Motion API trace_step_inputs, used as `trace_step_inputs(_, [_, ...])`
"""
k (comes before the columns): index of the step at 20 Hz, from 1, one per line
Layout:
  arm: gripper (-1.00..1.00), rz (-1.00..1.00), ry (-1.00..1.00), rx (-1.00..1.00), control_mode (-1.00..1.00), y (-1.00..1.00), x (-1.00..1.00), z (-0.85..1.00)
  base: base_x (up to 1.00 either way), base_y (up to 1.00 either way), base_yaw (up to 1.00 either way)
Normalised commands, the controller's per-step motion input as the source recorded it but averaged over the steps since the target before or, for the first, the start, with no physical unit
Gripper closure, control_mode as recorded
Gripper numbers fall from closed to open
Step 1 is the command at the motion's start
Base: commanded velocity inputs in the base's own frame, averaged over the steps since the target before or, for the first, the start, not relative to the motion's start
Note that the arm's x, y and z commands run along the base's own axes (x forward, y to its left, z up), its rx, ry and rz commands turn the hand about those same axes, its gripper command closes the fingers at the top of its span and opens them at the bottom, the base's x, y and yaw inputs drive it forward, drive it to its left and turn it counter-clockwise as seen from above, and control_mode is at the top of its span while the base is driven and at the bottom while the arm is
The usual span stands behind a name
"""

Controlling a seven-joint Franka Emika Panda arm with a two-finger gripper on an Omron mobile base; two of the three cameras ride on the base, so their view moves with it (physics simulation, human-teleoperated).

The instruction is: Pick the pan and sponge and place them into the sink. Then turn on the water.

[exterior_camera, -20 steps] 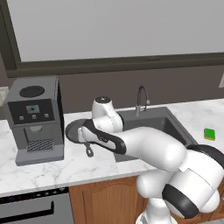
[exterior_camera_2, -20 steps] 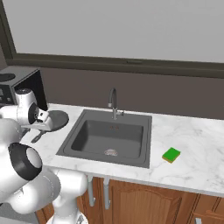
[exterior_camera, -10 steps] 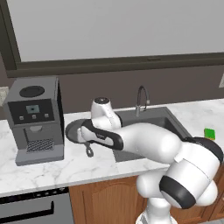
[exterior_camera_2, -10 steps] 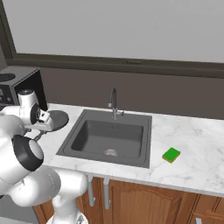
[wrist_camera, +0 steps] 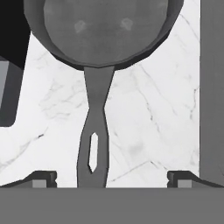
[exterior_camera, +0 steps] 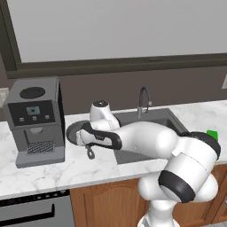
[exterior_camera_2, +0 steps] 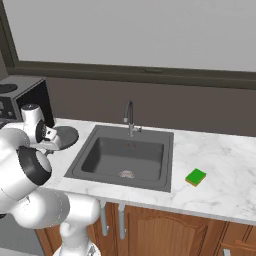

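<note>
The sink [exterior_camera_2: 100, 155], centre frame, is empty. The pan [wrist_camera: 103, 33] sits on the worktop [wrist_camera: 153, 113] at upper centre, handle pointing down between the fingertips [wrist_camera: 43, 177]. The claw [wrist_camera: 111, 179] is wide open, holding nothing, apparently lined up for that handle. The sponge [exterior_camera_2: 195, 176] lies right of the sink.

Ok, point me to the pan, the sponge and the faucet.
pan [wrist_camera: 103, 30], hand view, middle of its flat bottom
sponge [exterior_camera_2: 195, 176], right base view, green top face
faucet [exterior_camera_2: 129, 114], right base view, upright part of the curved neck
</note>
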Motion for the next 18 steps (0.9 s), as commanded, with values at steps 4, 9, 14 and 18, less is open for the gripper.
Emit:
trace_step_inputs(4, [-1.0, 0.0, 0.01, 0.0, -1.0, 0.1, 0.09, -0.12, 0.0, 0.0, 0.0])
trace_step_inputs(9, [-1.0, -0.01, 0.01, 0.0, -1.0, 0.11, 0.11, -0.11, 0.0, 0.0, 0.0])
trace_step_inputs(14, [-1.0, -0.03, 0.03, 0.0, -1.0, 0.08, 0.04, -0.09, 0.0, 0.0, 0.0])
trace_step_inputs(18, [-1.0, -0.05, 0.04, 0.0, -1.0, 0.06, 0.01, -0.08, 0.0, 0.0, 0.0])
